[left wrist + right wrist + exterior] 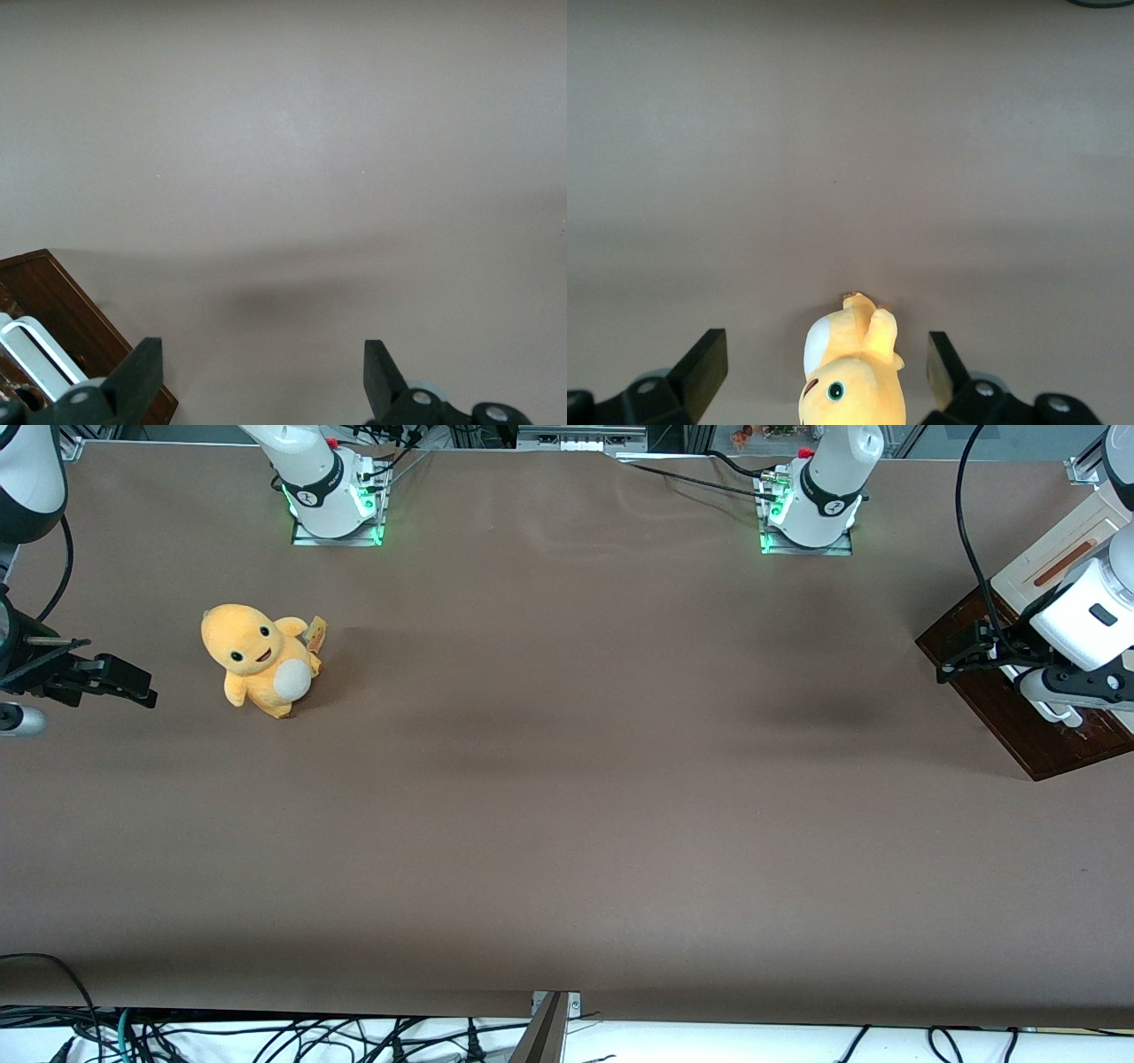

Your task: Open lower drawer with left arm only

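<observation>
Wrist view, gripper (pixel 257 381) over glossy brown lower drawer (pixel 66 323)

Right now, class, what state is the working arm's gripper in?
Gripper: open, holding nothing, above the dark drawer, with the white handle beside one finger.

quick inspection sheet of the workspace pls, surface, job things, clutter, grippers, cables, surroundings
surface: brown table cover, bare in the middle
job's things: lower drawer with dark brown front and white bar handle, at the working arm's end; how far out it is, cannot tell
clutter: yellow plush toy toward the parked arm's end
grippers: left arm's gripper over the drawer front, fingers spread, holding nothing
cables: black cable hanging along the left arm; loose cables under the table's near edge
surroundings: two arm bases lit green
</observation>
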